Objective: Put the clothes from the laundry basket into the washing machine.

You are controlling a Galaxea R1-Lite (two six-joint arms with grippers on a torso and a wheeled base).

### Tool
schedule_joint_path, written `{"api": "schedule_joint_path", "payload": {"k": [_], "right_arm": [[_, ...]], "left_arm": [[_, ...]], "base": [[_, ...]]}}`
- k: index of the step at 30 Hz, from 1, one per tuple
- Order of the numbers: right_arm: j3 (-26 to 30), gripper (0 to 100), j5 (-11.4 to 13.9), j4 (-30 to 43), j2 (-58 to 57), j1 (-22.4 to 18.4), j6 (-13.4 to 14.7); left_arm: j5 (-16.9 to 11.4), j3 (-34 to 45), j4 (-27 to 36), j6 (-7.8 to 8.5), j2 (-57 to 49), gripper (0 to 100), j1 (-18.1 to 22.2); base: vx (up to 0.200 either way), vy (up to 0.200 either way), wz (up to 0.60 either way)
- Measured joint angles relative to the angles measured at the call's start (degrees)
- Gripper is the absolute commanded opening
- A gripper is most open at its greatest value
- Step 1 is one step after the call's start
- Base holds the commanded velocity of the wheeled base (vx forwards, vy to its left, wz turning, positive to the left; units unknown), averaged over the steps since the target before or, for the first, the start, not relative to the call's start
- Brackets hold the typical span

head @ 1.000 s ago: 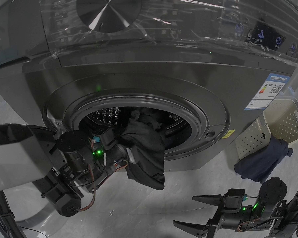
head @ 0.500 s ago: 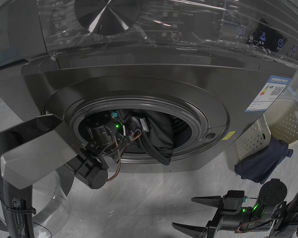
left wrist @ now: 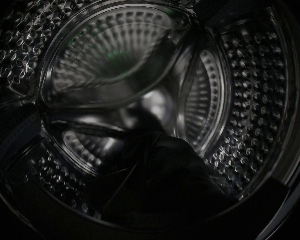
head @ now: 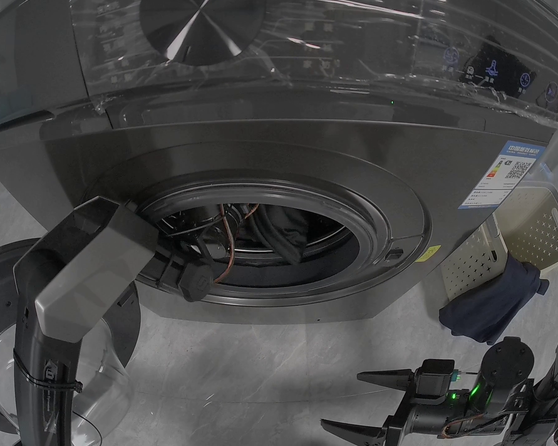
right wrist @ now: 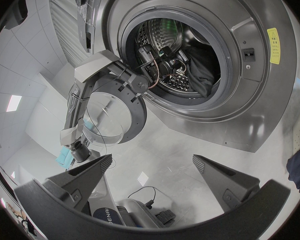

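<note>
The right gripper point(head: 341, 401) hangs low over the pale floor point(head: 279, 367) in front of the washing machine point(head: 291, 150); its jaws are spread wide with nothing between them, and they point toward the robot's left. The left gripper point(right wrist: 172, 61) is deep inside the drum point(left wrist: 256, 84), at the end of the left arm point(head: 87, 261), which reaches in through the round opening; whether its jaws are clenched or released cannot be told, as dark cloth and shadow cover them. A dark garment point(right wrist: 200, 70) sits inside the drum just beside that wrist, on the side toward the robot's right. It is bunched in folds, and its long axis runs up and down, from high in the opening down to the lower rim of the door seal. From the left wrist camera the same cloth lies as a dark heap low in the drum, in front of the perforated steel wall. The machine's glass door point(right wrist: 113, 117) stands swung open at the robot's left. To the right of the machine stands the pale laundry basket point(head: 533, 224), with a navy garment point(head: 490, 305) draped over its front rim. The garment hangs lengthwise straight down the basket's outer wall, with its lower end close to the floor.
</note>
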Motion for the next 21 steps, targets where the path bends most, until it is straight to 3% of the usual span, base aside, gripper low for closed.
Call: {"api": "schedule_joint_path", "payload": {"k": [1,6,15,21], "right_arm": [[0.00,100,0.00,0.00,0.04,0.02,0.00],[-0.02,100,0.02,-0.04,0.22,0.06,0.00],[-0.02,100,0.11,-0.04,0.56,0.11,0.00],[-0.02,100,0.11,-0.09,0.85,0.39,0.00]], "left_arm": [[0.13,-1.30,0.57,-0.16,0.16,100,0.18],[0.60,-2.77,2.07,-0.96,0.52,100,0.49],[0.66,5.49,3.83,-1.80,-1.46,100,-0.87],[-1.62,10.22,7.44,-1.85,-2.29,100,-3.30]], "base": [[0.000,0.000,0.00],[0.000,0.000,0.00],[0.000,0.000,0.00],[0.000,0.000,0.00]]}}
